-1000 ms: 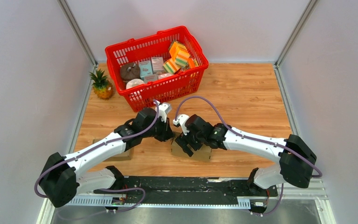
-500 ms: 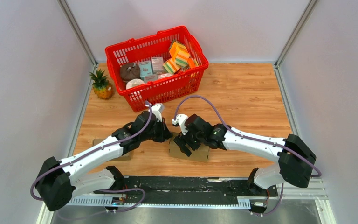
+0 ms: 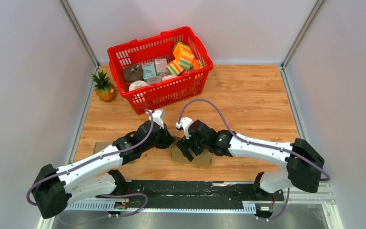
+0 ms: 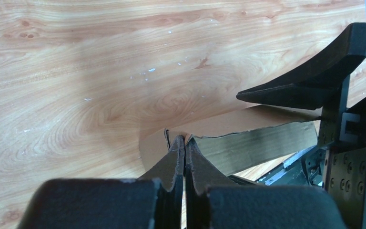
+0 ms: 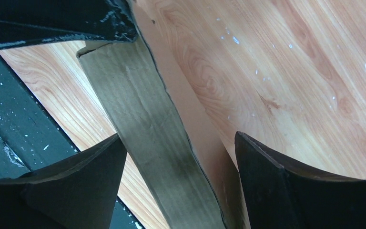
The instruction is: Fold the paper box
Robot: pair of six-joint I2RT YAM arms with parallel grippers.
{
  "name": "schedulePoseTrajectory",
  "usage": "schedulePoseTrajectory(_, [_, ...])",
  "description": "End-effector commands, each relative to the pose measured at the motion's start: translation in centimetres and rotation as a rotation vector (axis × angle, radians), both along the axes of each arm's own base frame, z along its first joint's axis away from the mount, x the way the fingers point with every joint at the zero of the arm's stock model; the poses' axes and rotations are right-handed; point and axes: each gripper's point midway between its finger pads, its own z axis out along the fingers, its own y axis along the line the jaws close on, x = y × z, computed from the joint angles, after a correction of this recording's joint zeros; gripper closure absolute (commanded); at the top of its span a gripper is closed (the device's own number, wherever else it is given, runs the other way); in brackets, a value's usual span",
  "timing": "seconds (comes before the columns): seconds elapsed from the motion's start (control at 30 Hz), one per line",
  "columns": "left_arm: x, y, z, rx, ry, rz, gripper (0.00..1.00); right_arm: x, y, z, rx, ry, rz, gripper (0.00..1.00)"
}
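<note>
On the one wooden table [image 3: 248, 95] I count two arms, both stretched forward from their bases at the near edge and bent inward, so that their wrists almost meet at the table's middle. My left arm [image 3: 95, 160] runs diagonally up to the right, and my right arm [image 3: 262, 145] runs low and nearly level to the left. One red basket [image 3: 171, 90] sits at the far side, left of centre, packed with small goods I cannot count reliably. One paper box [image 3: 201, 159] lies near the front edge under both wrists, mostly flat, with a long flap lifted off the wood. One more flat cardboard piece [image 3: 101, 147] lies to the left, partly under my left arm and well apart from the box. One pineapple [image 3: 105, 88] stands just beside the basket's left end. Smallest are my two pincers. The left gripper [image 4: 184, 142] is squeezed tight, its tips pinching the edge of the box's flap. The right gripper [image 5: 180, 138] stands wide, one finger on each side of the raised flap, with gaps showing between fingers and cardboard.
</note>
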Motion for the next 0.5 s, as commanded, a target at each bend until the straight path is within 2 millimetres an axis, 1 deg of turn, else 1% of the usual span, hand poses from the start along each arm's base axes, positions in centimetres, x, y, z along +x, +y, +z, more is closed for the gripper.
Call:
schedulePoseTrajectory(0.0, [0.3,0.6,0.0,0.026,-0.047,0.037,1.0,0.0,-1.8,0.9,0.027,0.004,-0.13,0.13])
schedulePoseTrajectory(0.07, [0.1,0.7,0.0,0.039,-0.058,0.03,1.0,-0.3,-2.2,1.3,0.039,0.016,-0.152,0.12])
schedulePoseTrajectory(0.13, [0.1,0.9,-0.1,0.046,-0.068,0.037,1.0,-0.9,-2.8,2.2,0.063,0.035,-0.179,0.08])
schedulePoseTrajectory(0.2, [0.1,1.1,-0.1,0.046,-0.077,0.041,1.0,-1.4,-3.8,2.5,0.057,0.051,-0.203,0.05])
schedulePoseTrajectory(0.23, [0.0,1.1,-0.1,0.048,-0.08,0.039,1.0,-1.6,-4.1,3.5,0.092,0.052,-0.225,0.05])
schedulePoseTrajectory(0.3, [-0.1,1.1,0.1,0.046,-0.091,0.04,1.0,-2.2,-5.1,3.7,0.092,0.075,-0.25,0.01])
schedulePoseTrajectory(0.33, [-0.1,1.1,0.0,0.048,-0.093,0.041,1.0,-2.5,-5.4,4.5,0.122,0.081,-0.259,0.01])
schedulePoseTrajectory(0.37, [-0.2,1.0,0.2,0.045,-0.097,0.039,1.0,-2.8,-5.6,4.7,0.138,0.109,-0.3,0.0])
schedulePoseTrajectory(0.4, [-0.2,1.1,0.1,0.05,-0.1,0.04,1.0,-3.0,-6.5,4.7,0.121,0.122,-0.336,0.0])
schedulePoseTrajectory(0.47, [-0.3,1.1,0.1,0.053,-0.102,0.038,1.0,-3.3,-7.4,5.2,0.139,0.152,-0.394,0.0])
